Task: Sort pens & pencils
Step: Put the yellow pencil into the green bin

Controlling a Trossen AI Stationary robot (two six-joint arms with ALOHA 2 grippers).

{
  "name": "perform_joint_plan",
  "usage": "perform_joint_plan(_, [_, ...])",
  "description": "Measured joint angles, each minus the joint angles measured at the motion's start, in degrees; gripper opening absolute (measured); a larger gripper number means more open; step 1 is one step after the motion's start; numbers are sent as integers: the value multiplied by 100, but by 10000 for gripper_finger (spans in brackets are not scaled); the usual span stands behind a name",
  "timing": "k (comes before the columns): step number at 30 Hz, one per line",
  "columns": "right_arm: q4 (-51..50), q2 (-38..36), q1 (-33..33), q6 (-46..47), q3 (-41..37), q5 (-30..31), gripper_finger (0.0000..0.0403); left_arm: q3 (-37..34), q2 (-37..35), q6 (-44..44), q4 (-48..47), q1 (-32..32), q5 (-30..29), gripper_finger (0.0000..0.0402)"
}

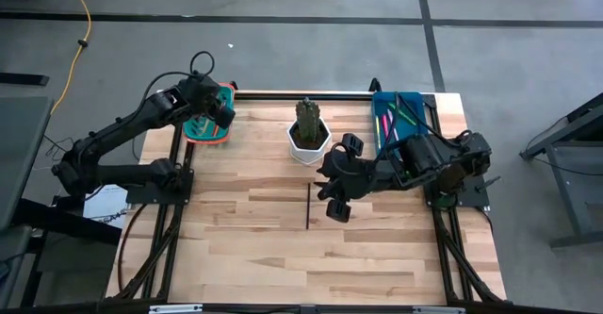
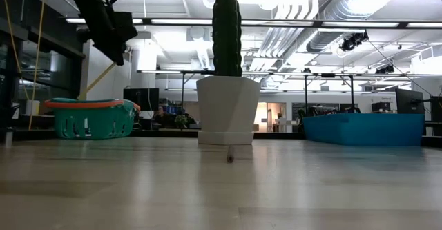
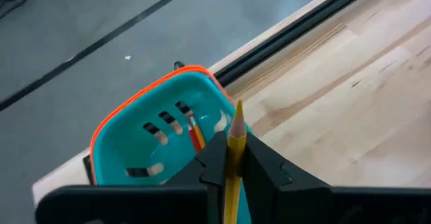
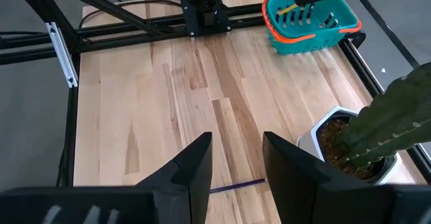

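Note:
A yellow pencil sits in my shut left gripper, which hovers over the teal basket with an orange rim at the table's far left. An orange pencil lies inside that basket. My right gripper is open above mid-table, just right of a dark pencil lying flat on the wood; in the right wrist view that dark pencil shows below the open fingers. Pink and green pens lie in the blue tray at the far right. My left gripper pinches the yellow pencil's shaft between its two fingers. The pencil runs along the fingers, and its sharpened tip sticks out past the fingertips. It is lifted clear, above the teal basket.
A white pot holding a cactus stands at the table's far middle, close to my right gripper. Black frame rails run along the table's far edge and sides. Bare wood fills the near half of the table.

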Motion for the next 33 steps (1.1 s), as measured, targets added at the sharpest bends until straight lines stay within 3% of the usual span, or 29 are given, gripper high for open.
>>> perform_joint_plan(5, [0,-2,2,14,0,7,124,0,14,-22,-79,2,-71,9])
perform_joint_plan(12, [0,-2,0,34,0,14,124,0,151,-407,-290,1,-44,31])
perform_joint_plan(17, [0,-3,2,40,0,17,124,0,202,-674,-501,2,-244,9])
perform_joint_plan(23, [0,-4,0,40,0,32,124,2,200,-1038,-583,2,-368,28])
perform_joint_plan(28, [0,-7,4,40,0,30,124,2,200,-1179,-632,2,-395,9])
perform_joint_plan(33, [-22,-7,7,19,0,30,124,2,200,-1365,-705,2,-391,42])
